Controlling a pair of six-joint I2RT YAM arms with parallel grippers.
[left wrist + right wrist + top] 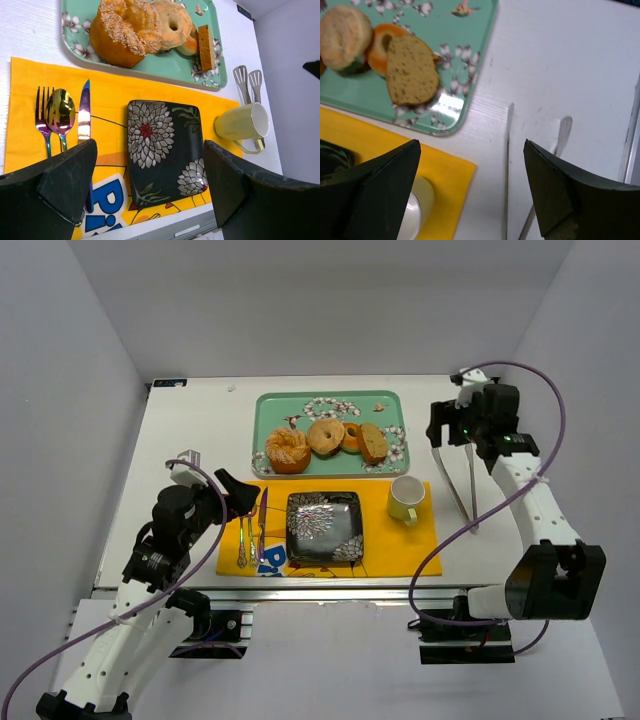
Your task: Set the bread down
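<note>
Several breads lie on a teal floral tray: a sesame bagel, a plain bagel, an orange ring and a brown bread slice. The slice also shows in the right wrist view. A black floral plate lies empty on a yellow placemat. My left gripper is open and empty, hovering over the placemat's left side; the plate shows between its fingers. My right gripper is open and empty, above metal tongs to the right of the tray.
A pale yellow cup stands on the placemat right of the plate. A fork, spoon and knife lie left of the plate. The tongs lie on the white table at the right. White walls enclose the table.
</note>
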